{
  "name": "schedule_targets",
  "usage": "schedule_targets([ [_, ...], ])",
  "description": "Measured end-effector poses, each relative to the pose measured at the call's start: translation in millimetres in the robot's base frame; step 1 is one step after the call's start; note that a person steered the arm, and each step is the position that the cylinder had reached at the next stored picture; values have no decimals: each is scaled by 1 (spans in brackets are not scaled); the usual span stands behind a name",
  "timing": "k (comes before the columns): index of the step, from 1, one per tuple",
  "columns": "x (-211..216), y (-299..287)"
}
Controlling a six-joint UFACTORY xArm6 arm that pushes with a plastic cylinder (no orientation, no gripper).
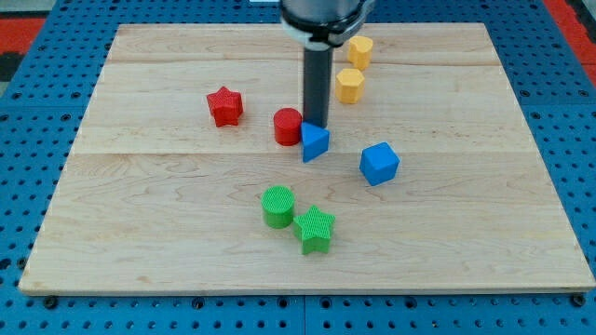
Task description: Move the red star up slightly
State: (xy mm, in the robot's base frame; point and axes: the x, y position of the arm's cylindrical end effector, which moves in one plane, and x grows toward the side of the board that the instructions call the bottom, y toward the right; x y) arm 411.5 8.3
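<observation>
- One red star (224,105) sits at the board's upper left of centre, untouched; the push looks not yet begun.
- My tip (316,125), a bare rod with nothing to spread or pinch, rests between red cylinder (288,126) and blue triangle (315,142), well apart from the star.
- Blocks are matte; green cylinder (277,206) and green star (315,229) look ribbed; wooden board (140,214) has pale grain.

pale wood board (186,233) sits on blue perforated panel (28,186) (regular hole grid), red patches in both top corners (19,23), light even and soft
</observation>
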Motion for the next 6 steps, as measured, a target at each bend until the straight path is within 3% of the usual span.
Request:
schedule_targets([
  [1,34,-13],
  [3,34,-46],
  [6,-3,-61],
])
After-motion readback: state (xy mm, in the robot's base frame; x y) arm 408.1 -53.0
